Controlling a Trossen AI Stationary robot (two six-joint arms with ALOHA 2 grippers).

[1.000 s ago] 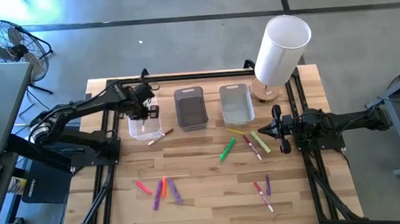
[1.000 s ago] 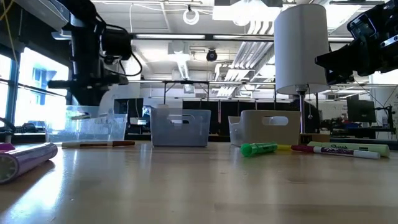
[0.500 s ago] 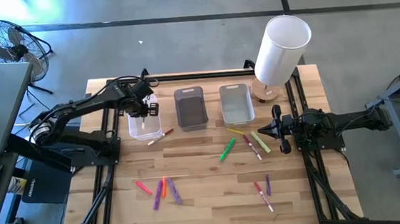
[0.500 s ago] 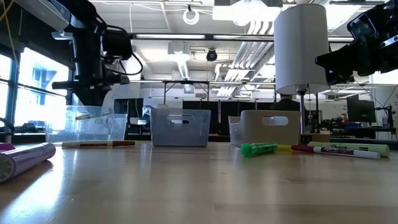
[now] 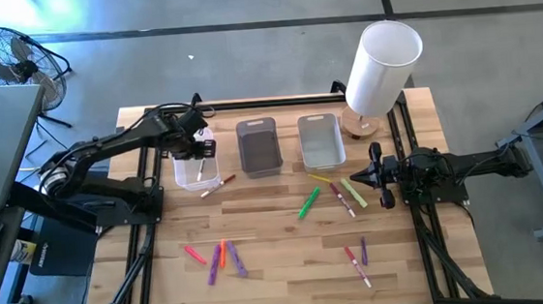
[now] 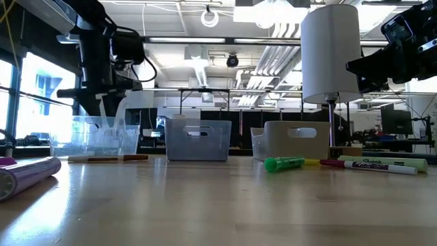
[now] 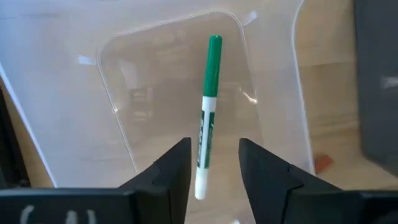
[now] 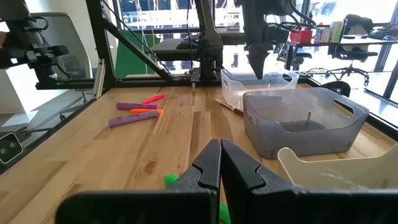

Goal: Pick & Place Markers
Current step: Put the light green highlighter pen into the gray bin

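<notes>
— Over the clear bin (image 5: 195,171) at the back left of the surface (image 5: 281,268), that's where the left tool (image 7: 214,163) hangs. Its fingers stand apart, gripping nothing.

— And the marker?

— A green-capped marker with a white barrel (image 7: 206,118) is inside that clear bin, just past the spread fingers (image 7: 176,167). Whether it lies flat on the bottom, I can't tell.

— Where are the other markers?

— Scattered on the surface. A red-tipped one (image 5: 217,185) lies just beside the clear bin's near edge. Nearer the front left there's a small group: red, orange and purple (image 5: 220,257). In the middle a green marker (image 5: 309,203), a yellow-green one (image 5: 352,193) and a pink one (image 5: 341,200). Toward the front right, a red-and-white marker (image 5: 356,266) and a short purple one (image 5: 364,251).

— The right arm?

— Waiting at the right edge. The right tool (image 8: 220,163) is closed on nothing, its fingers pressed together.

— The other bins?

— A grey bin (image 5: 259,147) and a white bin (image 5: 321,140) stand in a row beside the clear one.
</notes>
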